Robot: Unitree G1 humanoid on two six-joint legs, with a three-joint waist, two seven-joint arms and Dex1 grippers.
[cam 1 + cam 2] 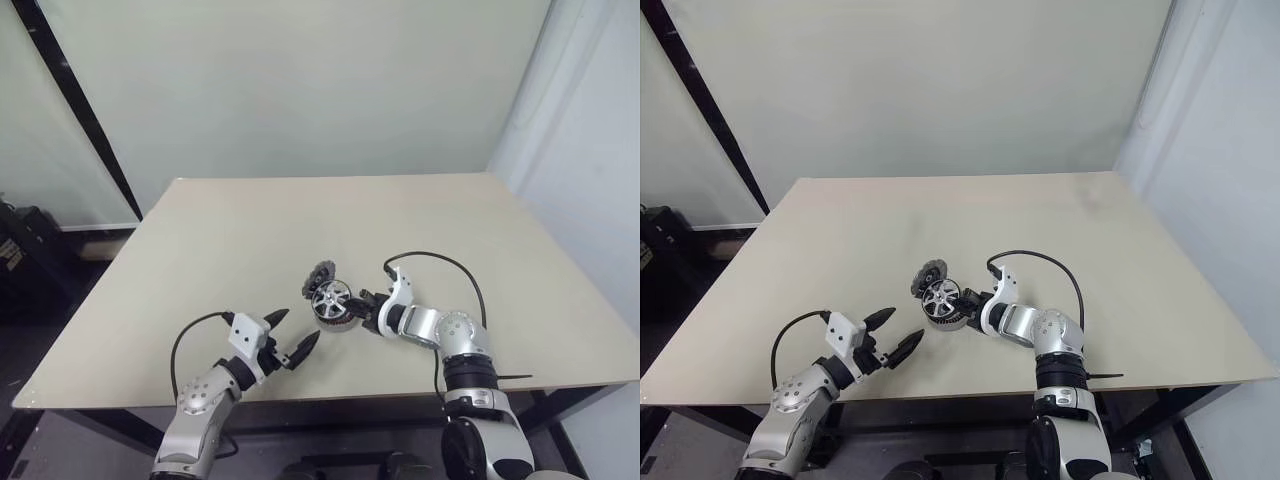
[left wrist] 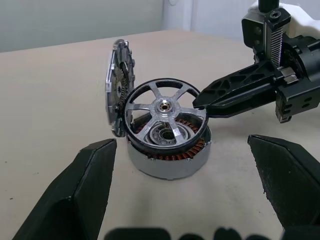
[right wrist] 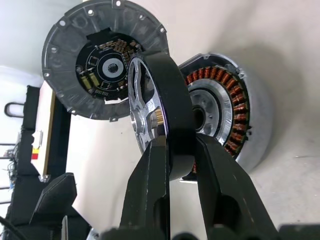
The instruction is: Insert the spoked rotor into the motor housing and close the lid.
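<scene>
Spoked rotor (image 2: pixel 164 111) pinched by right tool (image 3: pixel 181 150); left tool (image 1: pixel 290 339) released.

Lab, bare table (image 1: pixel 300 215), plain walls (image 1: pixel 290 90)

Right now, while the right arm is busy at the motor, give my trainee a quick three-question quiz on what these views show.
1. True or false: the right gripper is shut on the rim of the spoked rotor.
2. How does the rotor sit relative to the motor housing? A) fully seated and flat B) tilted, its lower edge at the housing's mouth C) lying on the table apart from it
3. Where is the lid, and how does it stand?

Key
1. True.
2. B.
3. Right beside the housing, standing on edge, on the side away from the right gripper. The left gripper waits open nearby.
</scene>
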